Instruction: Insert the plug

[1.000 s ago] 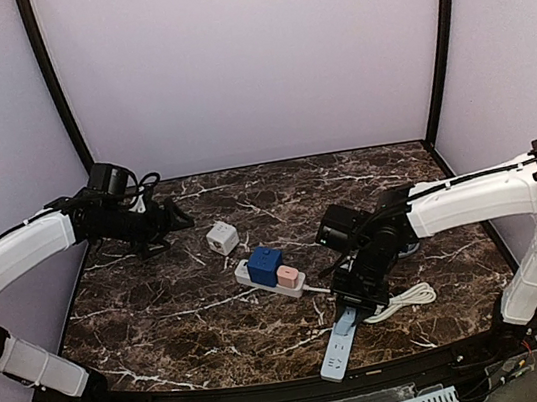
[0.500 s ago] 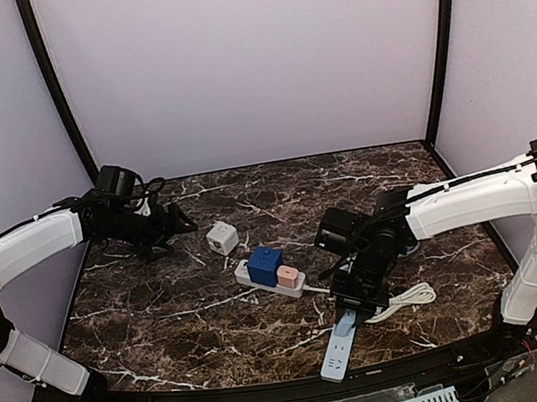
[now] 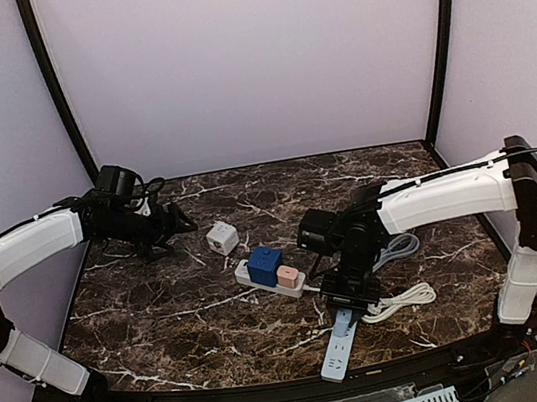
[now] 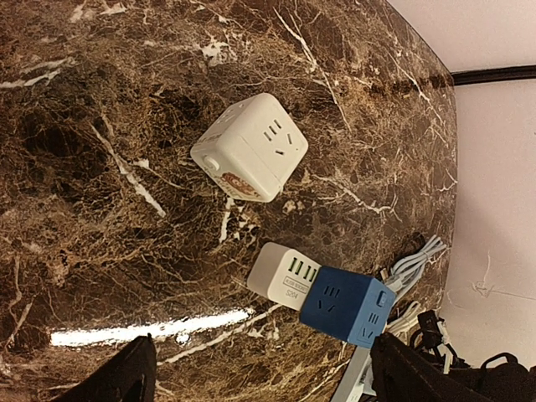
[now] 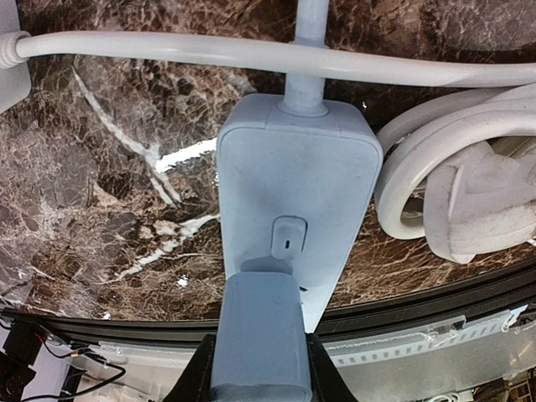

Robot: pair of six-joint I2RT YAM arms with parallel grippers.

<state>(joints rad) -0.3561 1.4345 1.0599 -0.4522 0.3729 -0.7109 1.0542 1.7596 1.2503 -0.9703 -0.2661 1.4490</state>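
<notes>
Pale-blue plug (image 5: pixel 255 343) sits clamped between the fingers of my right pincer (image 5: pixel 255 373). Its front end meets the pale-blue strip (image 5: pixel 293 201), which lies on the table (image 5: pixel 100 167) straight ahead of that pincer. White cable (image 5: pixel 469 184) coils just beside the strip. My left pincer (image 4: pixel 268 373) gapes wide, with a white cube (image 4: pixel 251 146) ahead of it, well apart.
</notes>
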